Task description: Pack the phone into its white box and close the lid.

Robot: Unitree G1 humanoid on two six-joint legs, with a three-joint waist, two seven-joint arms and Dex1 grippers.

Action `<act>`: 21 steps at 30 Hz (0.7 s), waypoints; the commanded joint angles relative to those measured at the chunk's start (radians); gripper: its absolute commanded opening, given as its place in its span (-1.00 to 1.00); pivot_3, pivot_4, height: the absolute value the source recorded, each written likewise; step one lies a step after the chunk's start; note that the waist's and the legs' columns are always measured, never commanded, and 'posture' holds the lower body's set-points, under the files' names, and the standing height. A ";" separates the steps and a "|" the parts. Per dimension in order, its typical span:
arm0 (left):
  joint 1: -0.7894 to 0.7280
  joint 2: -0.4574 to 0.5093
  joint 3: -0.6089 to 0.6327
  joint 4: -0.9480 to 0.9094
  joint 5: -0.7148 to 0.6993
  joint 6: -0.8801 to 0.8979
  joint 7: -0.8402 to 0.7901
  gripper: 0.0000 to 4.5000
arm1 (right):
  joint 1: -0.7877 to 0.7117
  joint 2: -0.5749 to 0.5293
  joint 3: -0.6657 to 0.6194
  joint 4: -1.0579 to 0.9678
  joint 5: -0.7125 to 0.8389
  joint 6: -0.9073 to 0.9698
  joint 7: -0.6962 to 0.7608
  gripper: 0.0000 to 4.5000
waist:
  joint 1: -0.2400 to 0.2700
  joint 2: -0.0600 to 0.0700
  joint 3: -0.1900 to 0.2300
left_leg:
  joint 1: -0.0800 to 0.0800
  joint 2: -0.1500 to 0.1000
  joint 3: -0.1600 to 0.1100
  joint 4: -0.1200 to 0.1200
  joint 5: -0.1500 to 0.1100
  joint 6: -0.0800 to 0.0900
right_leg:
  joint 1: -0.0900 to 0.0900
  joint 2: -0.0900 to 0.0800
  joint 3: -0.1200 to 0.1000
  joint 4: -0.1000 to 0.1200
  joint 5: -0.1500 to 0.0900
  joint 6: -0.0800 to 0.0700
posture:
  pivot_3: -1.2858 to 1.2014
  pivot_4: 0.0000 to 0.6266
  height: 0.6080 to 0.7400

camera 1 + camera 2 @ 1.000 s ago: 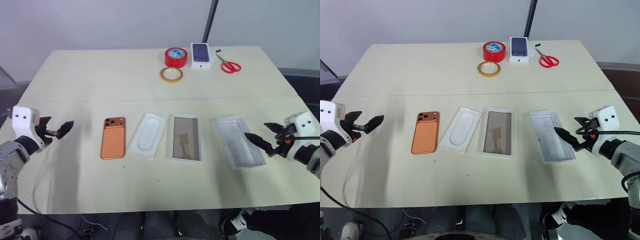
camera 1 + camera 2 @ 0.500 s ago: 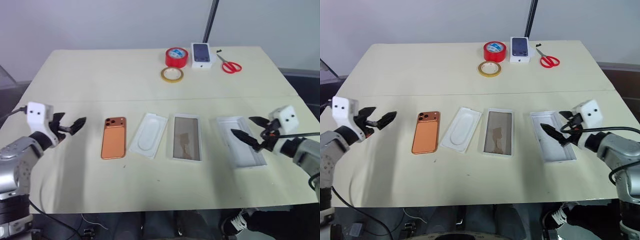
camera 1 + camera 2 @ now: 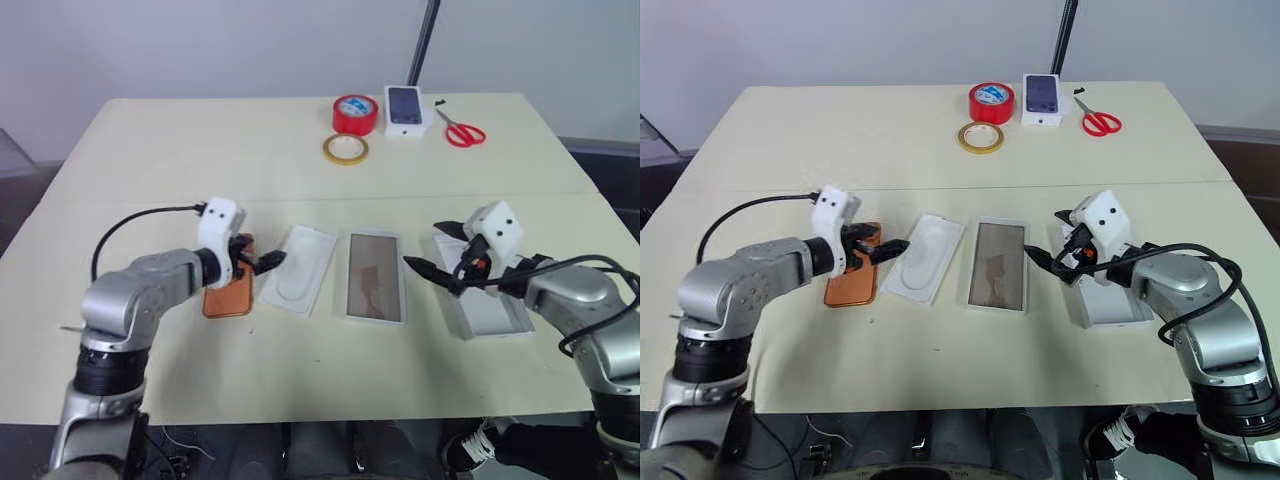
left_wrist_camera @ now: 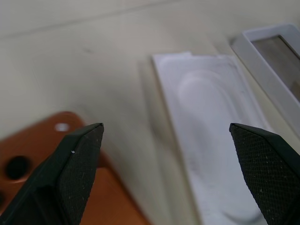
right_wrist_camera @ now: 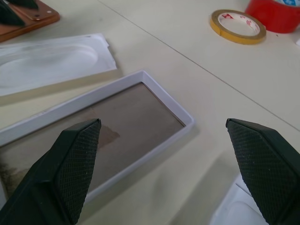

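So the phone was lying back-up on the table, toward its left edge, with the left hand hovering over its top end, fingers spread wide, gripping nothing. Next to it sat a white molded tray, then the white box near the middle. The right hand was also spread wide and empty, between the box and the white lid toward the right edge.
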 commanded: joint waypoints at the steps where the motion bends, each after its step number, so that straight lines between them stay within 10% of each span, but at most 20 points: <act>1: -0.050 -0.013 0.013 0.022 -0.034 0.139 0.010 1.00 | 0.017 0.000 -0.016 -0.090 0.013 0.014 -0.011 0.99 | -0.001 0.000 0.000 | 0.000 0.000 -0.001 0.000 0.000 0.000 | 0.000 0.000 -0.001 0.000 0.000 0.000 | 0.03 -0.52 0.65; 8: -0.112 -0.103 0.045 0.112 -0.036 0.234 0.027 0.65 | 0.086 -0.077 0.027 -0.191 -0.006 0.042 0.046 1.00 | 0.003 0.000 0.000 | 0.000 -0.002 -0.006 0.000 0.001 -0.002 | 0.003 -0.001 -0.005 0.000 0.000 0.000 | 0.03 -0.52 0.65; 15: -0.122 -0.147 0.043 0.138 -0.006 0.235 0.055 -0.93 | 0.057 -0.168 0.193 -0.255 -0.024 0.122 0.111 1.00 | 0.000 0.000 0.000 | 0.000 -0.003 -0.009 0.000 0.002 -0.002 | 0.004 -0.001 -0.007 -0.001 0.000 0.000 | 0.03 -0.52 0.65; 21: -0.134 -0.185 0.112 0.142 -0.010 0.258 0.082 -0.97 | -0.063 -0.147 0.350 -0.206 -0.075 0.194 0.115 1.00 | 0.001 0.000 0.000 | 0.000 -0.003 -0.010 0.000 0.002 -0.003 | 0.003 -0.003 -0.007 -0.001 0.000 0.000 | 0.03 -0.52 0.65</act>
